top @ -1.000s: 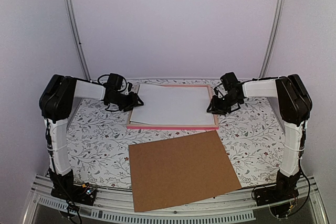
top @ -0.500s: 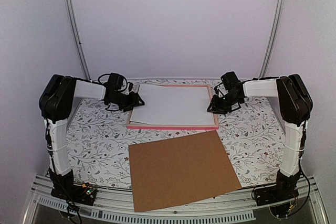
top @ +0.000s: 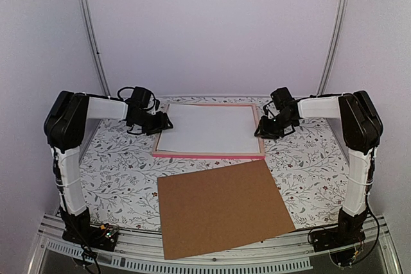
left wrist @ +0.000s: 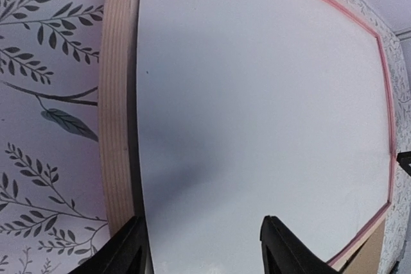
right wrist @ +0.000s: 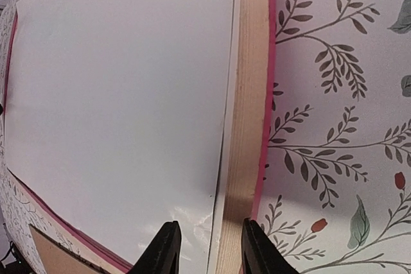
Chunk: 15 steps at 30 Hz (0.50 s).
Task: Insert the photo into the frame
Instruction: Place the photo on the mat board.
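The pink frame (top: 212, 156) lies face down at the back middle of the table, its bare wood rim (left wrist: 117, 94) up. A plain white sheet (top: 209, 128) with no opening lies flat inside it; the photo's printed face is hidden. My left gripper (top: 166, 123) is open at the frame's left end, one finger (left wrist: 131, 251) by the sheet's left edge and the other (left wrist: 277, 245) over the sheet. My right gripper (top: 262, 130) hovers open at the right end, and its fingers (right wrist: 168, 249) straddle the sheet's right edge and the wood rim (right wrist: 247, 126). Neither holds anything.
A brown backing board (top: 221, 206) lies loose in front of the frame, near the table's front edge. The tablecloth (top: 115, 158) has a leaf print. White walls and two metal posts (top: 90, 30) close off the back.
The left jaws have opened wider and the sheet's left edge has settled flat into the frame. The left arm drew back slightly. The right arm has barely moved.
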Each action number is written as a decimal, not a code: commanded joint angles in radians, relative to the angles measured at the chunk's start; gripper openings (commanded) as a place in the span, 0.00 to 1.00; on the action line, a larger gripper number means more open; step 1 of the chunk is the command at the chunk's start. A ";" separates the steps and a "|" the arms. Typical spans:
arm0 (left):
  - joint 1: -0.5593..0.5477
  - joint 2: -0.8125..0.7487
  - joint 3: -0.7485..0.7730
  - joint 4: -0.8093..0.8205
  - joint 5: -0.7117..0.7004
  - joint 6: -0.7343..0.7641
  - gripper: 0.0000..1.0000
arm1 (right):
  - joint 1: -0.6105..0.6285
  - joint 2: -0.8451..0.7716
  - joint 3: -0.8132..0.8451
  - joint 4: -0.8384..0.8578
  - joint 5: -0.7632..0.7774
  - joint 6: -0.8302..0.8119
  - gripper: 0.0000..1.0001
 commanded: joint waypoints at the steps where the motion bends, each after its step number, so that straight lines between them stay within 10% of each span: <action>1: -0.009 -0.055 -0.006 -0.054 -0.088 0.032 0.64 | -0.007 -0.049 0.011 -0.007 0.020 -0.011 0.35; 15: -0.036 -0.291 -0.142 -0.031 -0.103 0.056 0.67 | -0.006 -0.249 -0.168 0.068 0.031 -0.060 0.52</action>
